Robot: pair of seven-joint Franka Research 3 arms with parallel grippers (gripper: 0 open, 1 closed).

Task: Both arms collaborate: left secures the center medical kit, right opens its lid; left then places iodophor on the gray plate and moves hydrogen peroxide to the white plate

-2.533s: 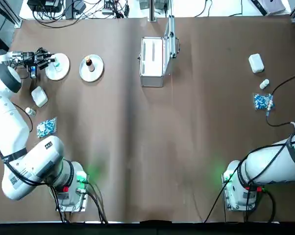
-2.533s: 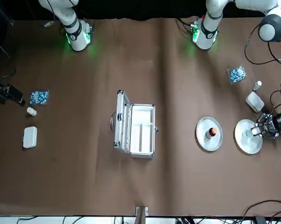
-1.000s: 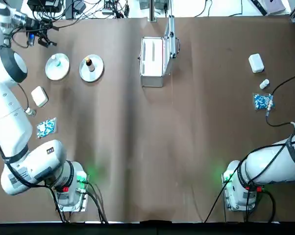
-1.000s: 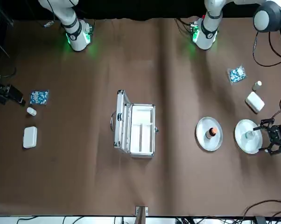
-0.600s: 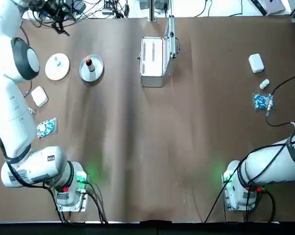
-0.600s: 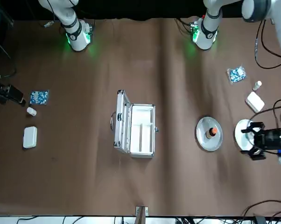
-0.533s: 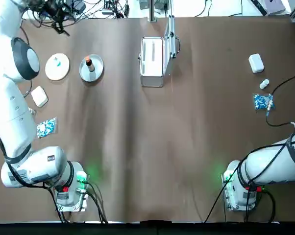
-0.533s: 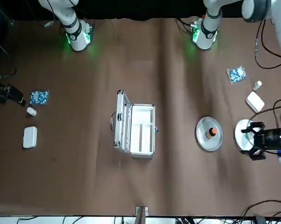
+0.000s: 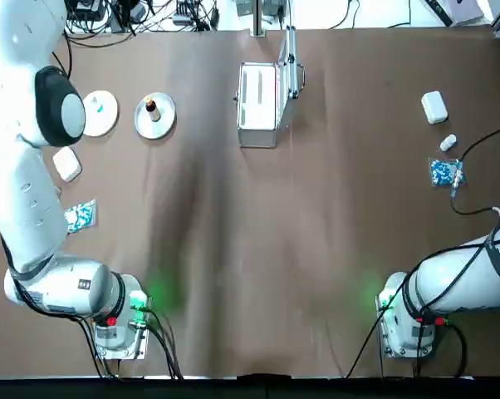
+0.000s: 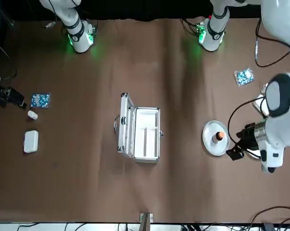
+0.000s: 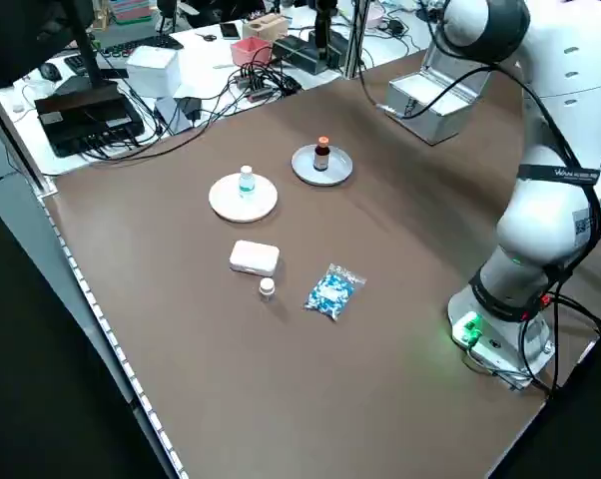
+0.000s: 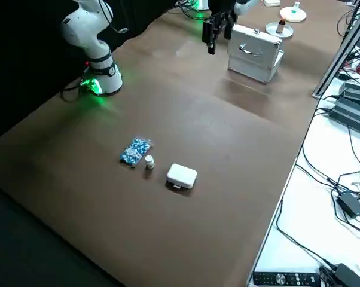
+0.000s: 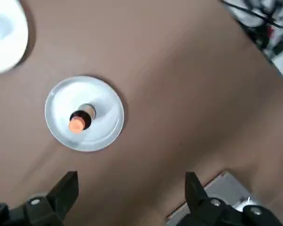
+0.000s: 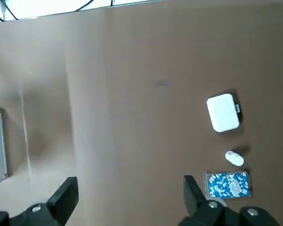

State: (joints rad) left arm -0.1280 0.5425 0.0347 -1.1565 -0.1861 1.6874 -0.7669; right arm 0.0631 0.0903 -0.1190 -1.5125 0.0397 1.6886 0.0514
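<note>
While the medical kit stands lid-up | iodophor on gray plate | hydrogen peroxide on white plate beside it | left gripper spread, empty, above the gray plate | right gripper spread, high | no writing legible

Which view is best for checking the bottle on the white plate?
Left side view: the bottle stands upright on the white plate, unobstructed. In the top view the left arm partly covers the plate; in the front view the arm hides it. The right side view shows it far off, and the left wrist view only part of the plate and bottle.
</note>
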